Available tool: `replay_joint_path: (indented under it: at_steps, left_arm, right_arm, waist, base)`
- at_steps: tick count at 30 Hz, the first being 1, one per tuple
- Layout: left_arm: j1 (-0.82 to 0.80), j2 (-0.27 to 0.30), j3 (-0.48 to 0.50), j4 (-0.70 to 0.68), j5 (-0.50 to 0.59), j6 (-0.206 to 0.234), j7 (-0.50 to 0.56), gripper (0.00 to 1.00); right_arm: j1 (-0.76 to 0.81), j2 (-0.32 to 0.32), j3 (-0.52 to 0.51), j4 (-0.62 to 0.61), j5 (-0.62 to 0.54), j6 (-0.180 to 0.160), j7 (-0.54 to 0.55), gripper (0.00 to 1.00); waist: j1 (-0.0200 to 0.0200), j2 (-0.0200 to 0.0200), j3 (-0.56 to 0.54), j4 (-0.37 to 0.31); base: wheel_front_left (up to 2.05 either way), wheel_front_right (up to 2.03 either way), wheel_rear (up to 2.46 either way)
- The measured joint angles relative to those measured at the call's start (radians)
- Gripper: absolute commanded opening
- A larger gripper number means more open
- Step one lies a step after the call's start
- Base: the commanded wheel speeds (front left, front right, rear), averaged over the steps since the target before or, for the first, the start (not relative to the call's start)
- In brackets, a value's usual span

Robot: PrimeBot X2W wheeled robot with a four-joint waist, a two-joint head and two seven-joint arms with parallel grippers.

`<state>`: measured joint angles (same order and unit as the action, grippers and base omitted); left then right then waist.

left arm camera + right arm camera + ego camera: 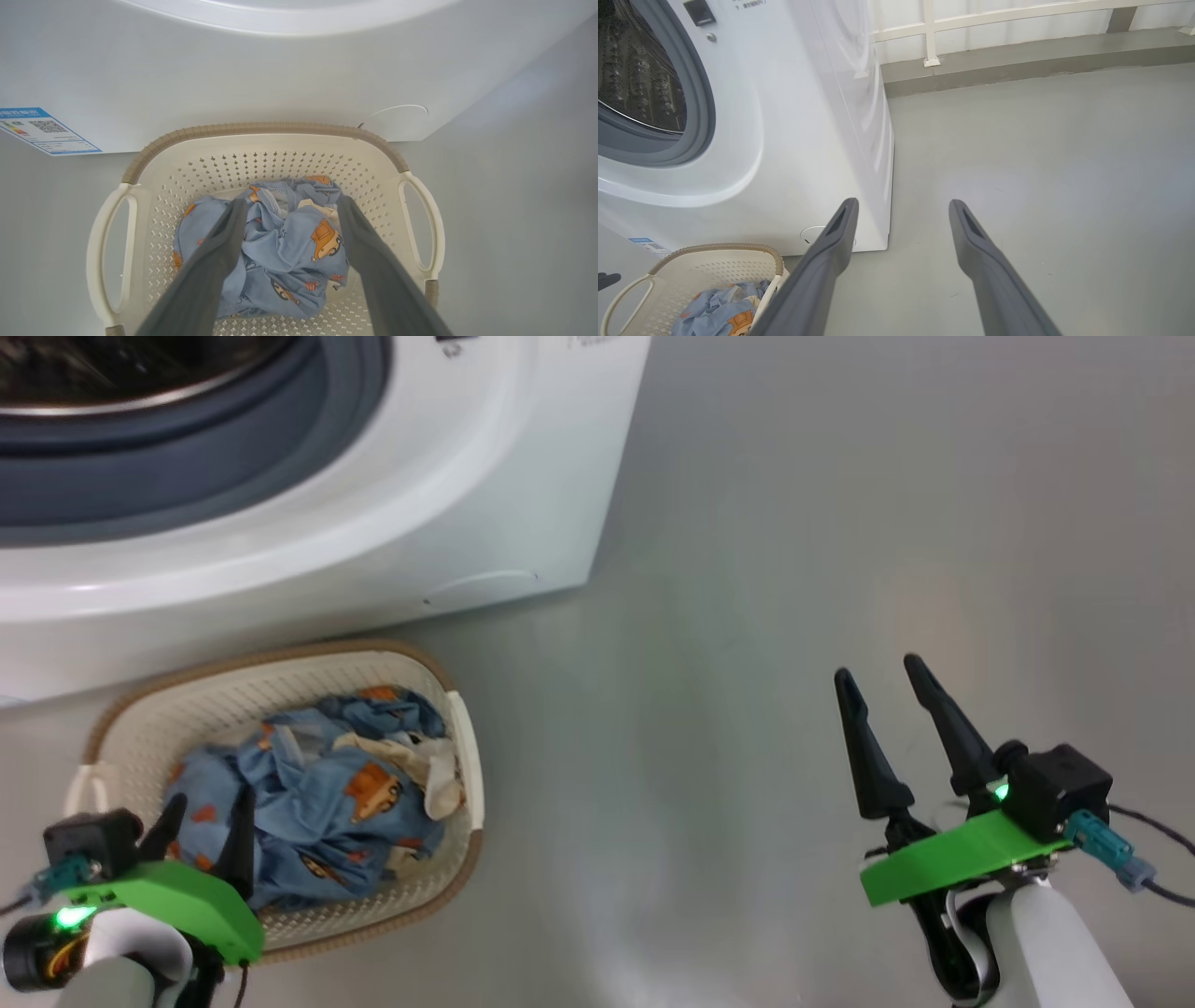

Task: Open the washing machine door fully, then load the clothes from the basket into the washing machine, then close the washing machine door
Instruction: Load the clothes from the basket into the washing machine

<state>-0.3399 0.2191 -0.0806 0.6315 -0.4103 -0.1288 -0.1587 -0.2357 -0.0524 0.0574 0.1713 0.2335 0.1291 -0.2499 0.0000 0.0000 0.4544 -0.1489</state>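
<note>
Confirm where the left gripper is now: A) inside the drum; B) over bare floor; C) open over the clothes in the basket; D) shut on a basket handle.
C: the left gripper stands open, its jaws spread over the clothes lying in the basket.

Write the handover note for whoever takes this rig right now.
Left gripper: open, fingers straddling the clothes in the basket, nothing gripped.
Right gripper: open, empty, over bare floor.
The basket stands on the floor just in front of the washing machine, with the clothes inside it.
Done: the drum mouth is uncovered. I cannot tell how far the door has swung.
Left: grasp the clothes, load them into the drum, close the door.
</note>
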Motion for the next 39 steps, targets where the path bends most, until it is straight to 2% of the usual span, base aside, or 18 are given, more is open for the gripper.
replay_joint_path:
  at_steps: [18,33,39]
  left_arm:
    - [-0.218,0.099,-0.146,0.248,-0.204,0.0,0.116,1.0]
    - [-0.379,0.174,-0.265,0.275,-0.376,0.0,0.174,1.0]
    - [-0.435,0.186,-0.308,0.283,-0.43,0.0,0.199,1.0]
  right_arm:
    - [-0.115,0.0,0.057,-0.051,0.018,0.0,-0.005,1.0]
    - [-0.149,0.0,0.062,-0.098,0.018,0.0,-0.007,1.0]
    - [-0.155,0.0,0.066,-0.11,0.017,0.0,-0.007,1.0]
  waist:
    - [0.0,0.0,0.231,-0.075]
    - [0.0,0.0,0.384,-0.112]
    - [0.0,0.0,0.437,-0.121]
  base:
    - [0.0,0.0,0.0]
    - [0.0,0.0,0.0]
    - [0.0,0.0,0.0]
